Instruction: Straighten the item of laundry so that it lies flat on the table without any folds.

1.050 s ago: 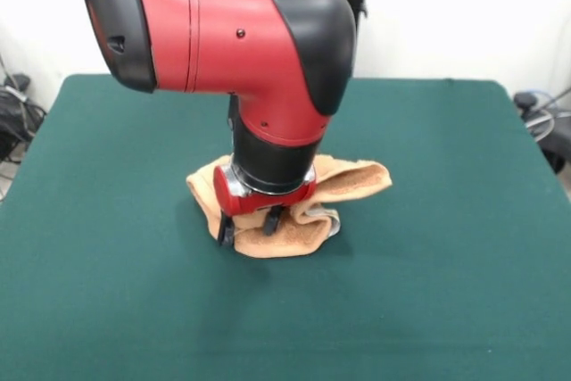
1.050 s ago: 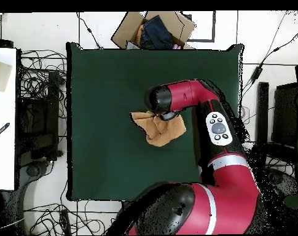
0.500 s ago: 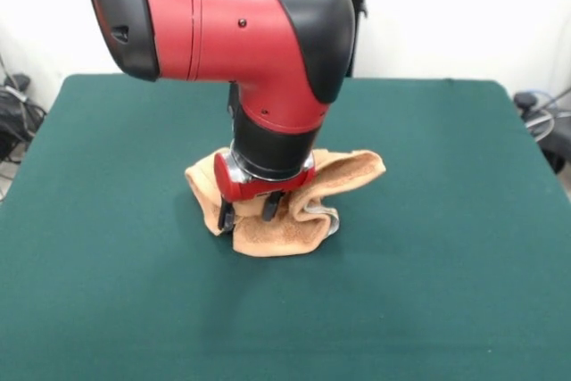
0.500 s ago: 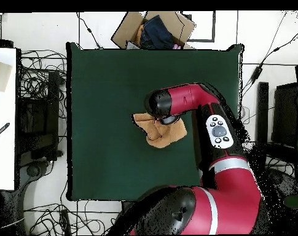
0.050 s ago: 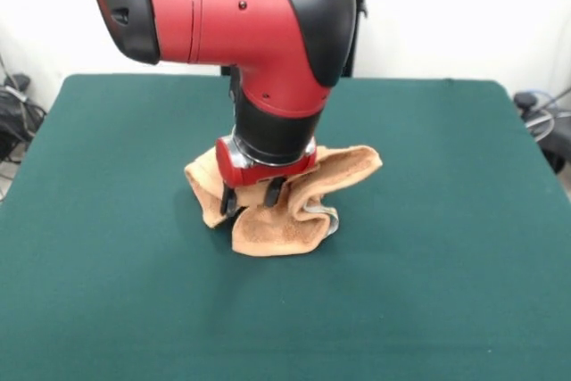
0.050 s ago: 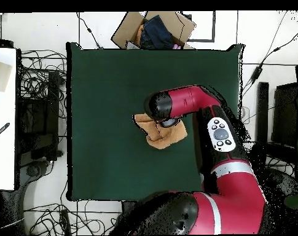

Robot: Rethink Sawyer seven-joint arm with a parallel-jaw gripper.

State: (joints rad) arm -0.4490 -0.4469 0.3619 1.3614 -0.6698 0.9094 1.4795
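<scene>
End effector (image 5: 252,200) is clamped on a raised fold of the towel (image 5: 287,211), which sits bunched mid tabletop (image 5: 428,265) right underneath it, w/ most cloth trailing right, so prob pull left.

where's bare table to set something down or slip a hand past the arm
The table is bare on every side of the towel, out to all four edges. The only crowded spot is the middle, where the end effector sits on the bunched towel with the arm above it.
</scene>
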